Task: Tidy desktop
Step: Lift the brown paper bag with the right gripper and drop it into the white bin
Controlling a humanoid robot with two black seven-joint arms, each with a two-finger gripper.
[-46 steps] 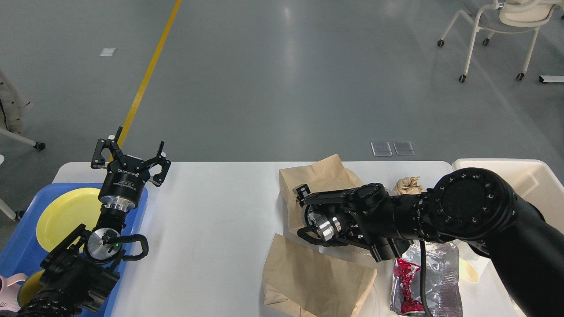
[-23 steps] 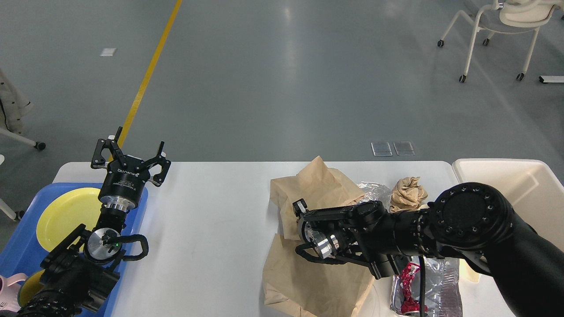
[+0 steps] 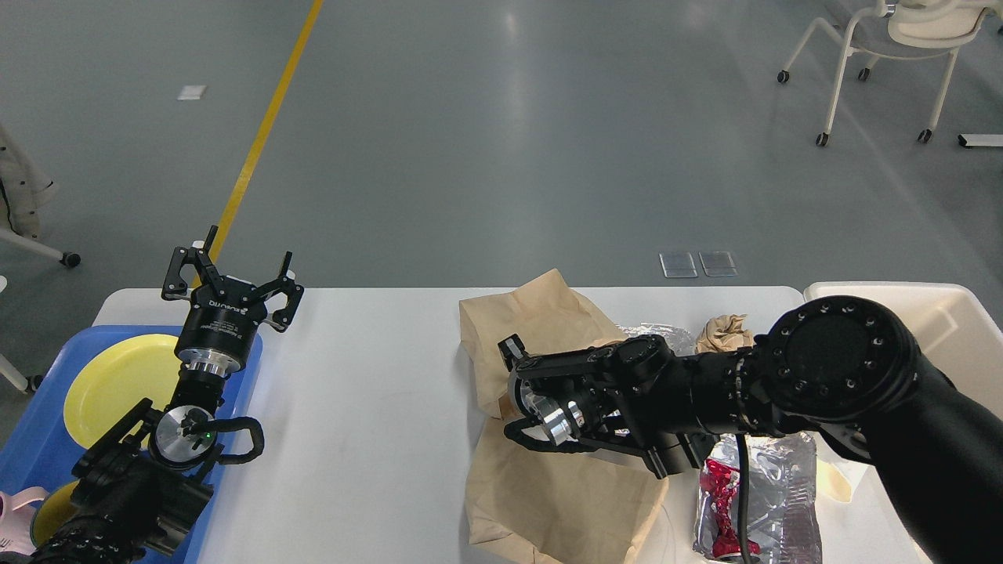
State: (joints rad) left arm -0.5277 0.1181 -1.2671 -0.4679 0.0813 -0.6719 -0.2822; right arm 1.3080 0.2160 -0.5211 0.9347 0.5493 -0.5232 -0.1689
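The white desktop (image 3: 376,376) spans the view. My right arm reaches left across it. Its gripper (image 3: 513,374) sits at the edge of a brown paper bag (image 3: 533,317) and seems shut on it; the bag is bent and raised at that end. A second brown paper bag (image 3: 548,501) lies flat in front of it. My left gripper (image 3: 231,270) is open and empty, held above the far left edge of the desktop, over the blue tray (image 3: 31,439).
The tray holds a yellow plate (image 3: 117,384) and a pink cup (image 3: 16,517). A crumpled brown paper ball (image 3: 725,333), foil wrappers (image 3: 783,509) and a crushed red can (image 3: 721,493) lie at the right. A cream bin (image 3: 940,313) stands at the far right.
My right gripper has moved left, and the upper paper bag has shifted left and bent with it, now overlapping the lower bag. The left arm has not moved.
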